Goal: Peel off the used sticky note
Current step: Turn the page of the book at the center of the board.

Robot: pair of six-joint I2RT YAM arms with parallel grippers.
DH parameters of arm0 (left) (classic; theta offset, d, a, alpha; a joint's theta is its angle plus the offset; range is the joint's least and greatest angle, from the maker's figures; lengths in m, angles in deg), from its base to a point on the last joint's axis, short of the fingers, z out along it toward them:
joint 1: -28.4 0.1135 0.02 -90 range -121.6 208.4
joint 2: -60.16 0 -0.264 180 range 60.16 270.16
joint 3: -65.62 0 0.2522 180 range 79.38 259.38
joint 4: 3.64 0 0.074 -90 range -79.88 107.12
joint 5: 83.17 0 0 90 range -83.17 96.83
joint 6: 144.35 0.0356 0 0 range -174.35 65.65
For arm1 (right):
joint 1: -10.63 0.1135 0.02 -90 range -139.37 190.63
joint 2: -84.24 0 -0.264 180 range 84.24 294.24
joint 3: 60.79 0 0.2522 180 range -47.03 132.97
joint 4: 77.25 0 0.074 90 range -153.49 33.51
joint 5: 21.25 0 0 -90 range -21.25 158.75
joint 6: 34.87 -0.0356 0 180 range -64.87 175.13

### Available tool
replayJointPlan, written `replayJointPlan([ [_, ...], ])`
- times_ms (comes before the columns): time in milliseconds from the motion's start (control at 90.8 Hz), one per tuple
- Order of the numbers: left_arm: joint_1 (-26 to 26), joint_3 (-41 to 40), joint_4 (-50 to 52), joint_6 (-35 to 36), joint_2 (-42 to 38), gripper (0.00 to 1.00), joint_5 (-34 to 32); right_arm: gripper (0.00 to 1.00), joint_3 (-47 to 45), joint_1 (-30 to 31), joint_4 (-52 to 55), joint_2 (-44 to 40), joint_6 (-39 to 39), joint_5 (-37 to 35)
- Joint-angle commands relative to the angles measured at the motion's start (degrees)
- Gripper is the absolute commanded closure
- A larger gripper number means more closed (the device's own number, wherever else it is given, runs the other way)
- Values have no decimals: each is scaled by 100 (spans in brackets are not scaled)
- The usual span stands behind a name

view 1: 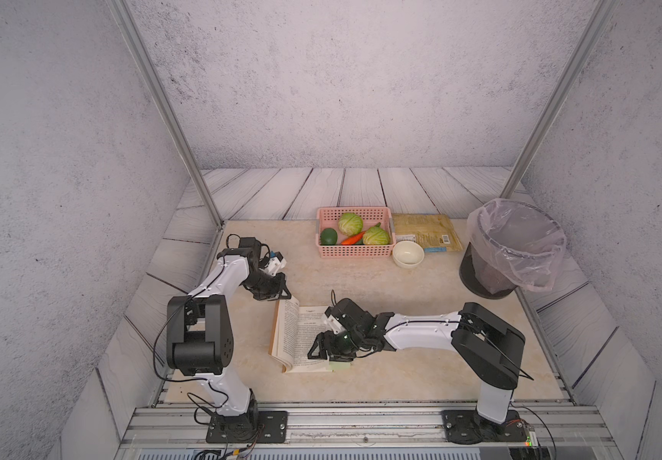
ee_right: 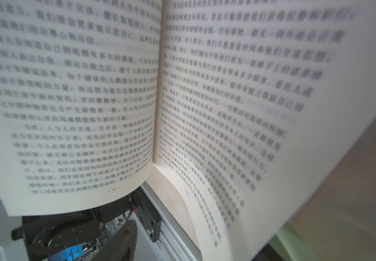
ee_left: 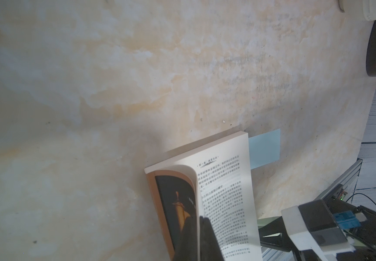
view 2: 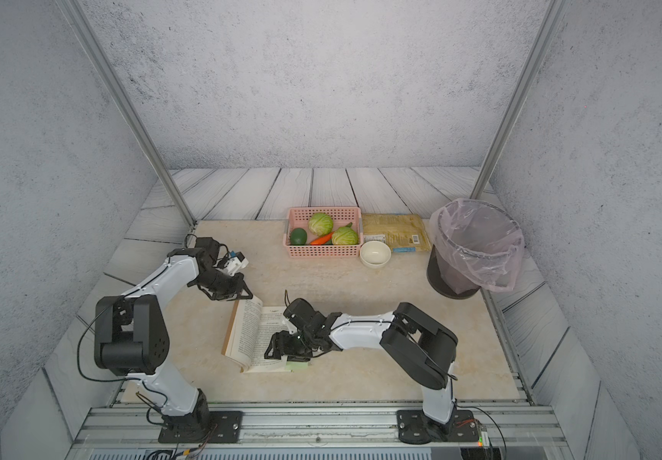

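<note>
Sticky note (view 1: 340,364): mostly hid under my R gripper (view 1: 325,353), only a pale-green strip shows at book (view 1: 303,324) near R corner. R wrist print blurred. R jaws spread, hovering low, forearm level. L gripper (view 1: 281,295) pinches a leaf, far corner.

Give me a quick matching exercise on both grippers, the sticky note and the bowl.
1. left gripper
2. right gripper
3. sticky note
4. bowl

A. beside the pink basket
B. open, over the book
C. green, poking out of the book
D. shut on the book's pages

Pairs: 1-D, 2-B, 3-C, 4-A
</note>
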Motion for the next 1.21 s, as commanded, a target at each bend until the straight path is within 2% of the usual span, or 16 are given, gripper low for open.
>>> replayJointPlan([
  [0,51,-40,102,97,-86,100,-14,27,32,-43,-150,121,-83,44],
  [826,49,-40,105,98,-92,100,-16,26,350,-37,-93,8,357,-111],
  [1200,53,-31,109,97,-105,100,3,23,385,-61,391,119,61,-554],
])
